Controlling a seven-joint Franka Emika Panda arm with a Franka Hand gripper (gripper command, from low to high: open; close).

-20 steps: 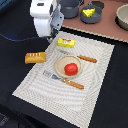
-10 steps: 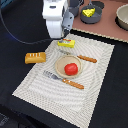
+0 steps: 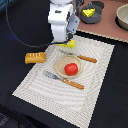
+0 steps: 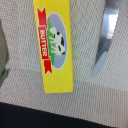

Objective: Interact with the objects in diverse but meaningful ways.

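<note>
Hanging over the yellow red-marked butter packet [image 3: 69, 44], my gripper [image 3: 64, 42] has its fingers hidden by the white wrist, so its state does not show. The wrist view looks straight down on the packet [image 4: 55, 46] with a knife blade [image 4: 104, 47] beside it; only part of one finger appears there, at the left edge. A red tomato [image 3: 71, 69] sits on a small beige plate [image 3: 60, 70]. The orange-brown bread loaf [image 3: 35, 57] lies at the placemat's edge on the exterior view's left. A yellow cheese wedge [image 3: 88, 12] rests in the blue-grey pot [image 3: 95, 17] at the back.
A knife [image 3: 84, 58] and a fork [image 3: 63, 80], both orange-handled, lie on the striped placemat [image 3: 50, 95] on either side of the plate. A beige bowl [image 3: 122, 16] stands at the back on the exterior view's right. A black cable [image 3: 12, 35] runs across the dark table.
The arm has travelled toward the exterior view's right and come down over the butter packet. The objects on the mat have stayed put.
</note>
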